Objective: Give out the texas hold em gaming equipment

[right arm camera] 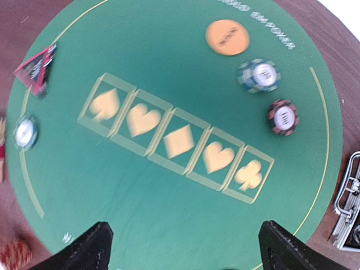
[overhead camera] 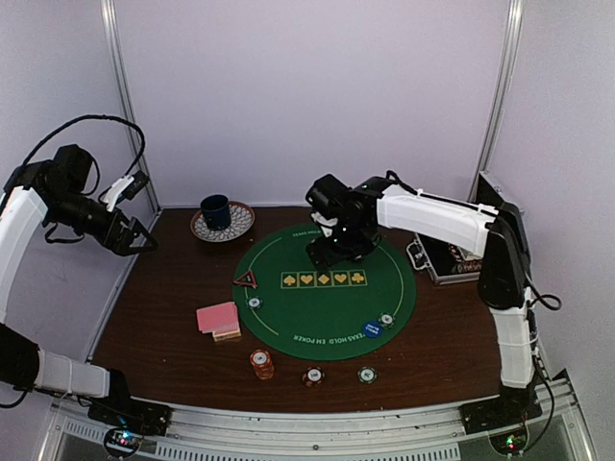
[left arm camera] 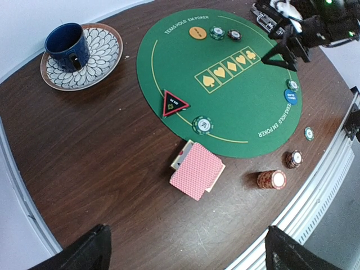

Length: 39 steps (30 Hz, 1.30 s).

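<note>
Blocking orange button from top view, right gripper gapes wide, empty; left gripper likewise; right-wrist view blurred.

a lab cell: white panel walls, metal frame posts, robot arms at the table.

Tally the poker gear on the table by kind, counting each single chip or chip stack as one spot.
Chip spots: 7
Buttons: 2
Marker: 1
Card pile: 1
Total: 11
</note>
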Available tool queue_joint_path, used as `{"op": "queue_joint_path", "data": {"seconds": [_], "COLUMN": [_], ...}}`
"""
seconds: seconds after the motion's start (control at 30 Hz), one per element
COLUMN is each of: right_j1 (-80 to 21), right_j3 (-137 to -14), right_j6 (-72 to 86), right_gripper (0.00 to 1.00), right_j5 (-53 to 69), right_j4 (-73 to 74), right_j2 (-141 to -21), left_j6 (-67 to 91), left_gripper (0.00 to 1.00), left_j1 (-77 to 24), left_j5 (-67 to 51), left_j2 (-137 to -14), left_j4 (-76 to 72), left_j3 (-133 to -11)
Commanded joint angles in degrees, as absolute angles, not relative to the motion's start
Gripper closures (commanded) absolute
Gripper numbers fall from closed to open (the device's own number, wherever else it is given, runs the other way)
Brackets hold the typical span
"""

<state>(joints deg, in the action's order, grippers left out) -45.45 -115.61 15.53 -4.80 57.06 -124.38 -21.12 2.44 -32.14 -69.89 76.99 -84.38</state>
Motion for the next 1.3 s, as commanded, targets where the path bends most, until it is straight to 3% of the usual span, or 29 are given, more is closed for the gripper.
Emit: {"op": "queue_joint_path", "data": {"seconds": [0.0, 0.27, 0.6, 1.27], "right_j1": [-51.57, -64.19, -74.8, -75.49], "right_j3": [-107.43, -92.69, -88.26, -84.93], "right_j6": [17.87, 23.71, 26.55, 25.49], "right_gripper": [0.04, 0.01, 0.0, 0.28], "right_j5": [-8.2, -6.71, -2.5, 2.87], "right_j4": [55.32, 52.27, 51.43, 47.29], "right_j2": [-116.74, -108.12, -111.14, -116.4], "left_j6": [-21.79, -22.42, -22.61, -22.21], "left_gripper": [0.02, 0.02, 0.02, 0.02], "left_j1": [2.81, 2.83, 2.81, 2.82], "left_j5": [-31.52, -31.34, -31.92, -32.73], "left_j2": [-68.24, -66.43, -67.0, -68.65], "left_j4": [77.28, 78.0, 78.51, 78.57], "left_j3": [-82.87, -81.66, -82.74, -84.05]}}
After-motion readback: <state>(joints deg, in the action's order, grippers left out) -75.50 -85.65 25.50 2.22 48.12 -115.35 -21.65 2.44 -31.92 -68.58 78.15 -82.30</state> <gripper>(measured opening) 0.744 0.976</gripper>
